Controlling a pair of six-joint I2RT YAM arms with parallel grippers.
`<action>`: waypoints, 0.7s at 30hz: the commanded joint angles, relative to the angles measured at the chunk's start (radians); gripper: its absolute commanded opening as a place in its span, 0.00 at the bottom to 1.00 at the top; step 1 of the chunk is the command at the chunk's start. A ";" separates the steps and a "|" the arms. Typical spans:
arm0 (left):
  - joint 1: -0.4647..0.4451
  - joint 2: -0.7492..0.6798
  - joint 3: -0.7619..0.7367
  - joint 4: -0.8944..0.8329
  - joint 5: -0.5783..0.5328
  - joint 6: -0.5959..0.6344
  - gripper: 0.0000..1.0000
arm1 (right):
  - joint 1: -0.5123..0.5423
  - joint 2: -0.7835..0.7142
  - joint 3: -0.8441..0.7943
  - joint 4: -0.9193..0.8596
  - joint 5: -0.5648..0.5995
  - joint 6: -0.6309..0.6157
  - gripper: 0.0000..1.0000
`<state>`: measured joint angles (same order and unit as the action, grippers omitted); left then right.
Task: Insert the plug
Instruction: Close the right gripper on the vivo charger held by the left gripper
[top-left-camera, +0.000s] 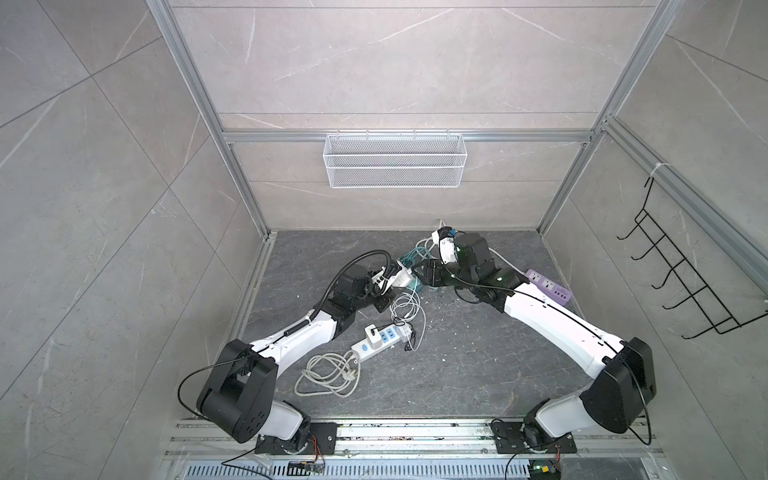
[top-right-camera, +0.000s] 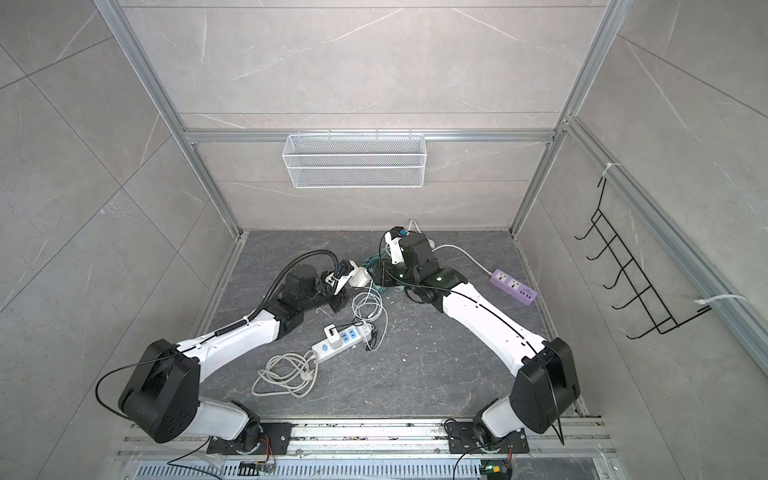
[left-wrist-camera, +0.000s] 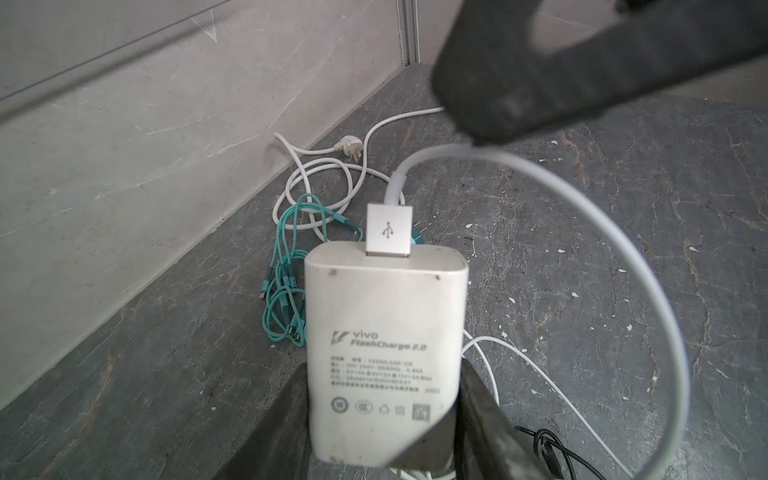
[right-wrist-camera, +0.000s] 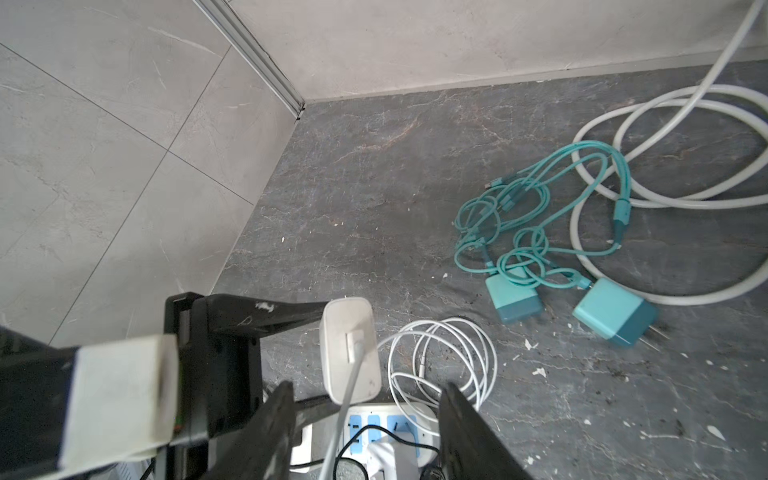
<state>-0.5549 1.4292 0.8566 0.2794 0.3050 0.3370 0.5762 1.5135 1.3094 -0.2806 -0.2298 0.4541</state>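
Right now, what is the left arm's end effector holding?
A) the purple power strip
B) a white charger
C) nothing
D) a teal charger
B: the left end effector clamps the white charger between its two fingers, as the left wrist view shows.

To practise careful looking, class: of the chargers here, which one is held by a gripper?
The white charger, clamped in the left gripper with a cable plugged into its end. The two teal chargers lie loose on the floor.

This looks like a robot lab. Two robot arms (top-left-camera: 291, 340) are bolted to metal rails (top-left-camera: 415, 434) at the bottom of the frame, and metal bars (top-left-camera: 395, 136) with grey tile walls (top-left-camera: 104, 187) box them in.
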 joint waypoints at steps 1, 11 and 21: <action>-0.003 -0.043 0.000 0.073 0.045 -0.010 0.24 | -0.002 0.020 0.033 0.019 -0.063 0.016 0.57; -0.005 -0.062 -0.014 0.076 0.057 -0.007 0.24 | -0.002 0.077 0.070 0.016 -0.173 0.012 0.55; -0.011 -0.074 -0.016 0.078 0.068 -0.008 0.23 | -0.001 0.126 0.079 -0.014 -0.221 0.005 0.48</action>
<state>-0.5579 1.3899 0.8371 0.2924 0.3275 0.3370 0.5747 1.6157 1.3598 -0.2733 -0.4133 0.4610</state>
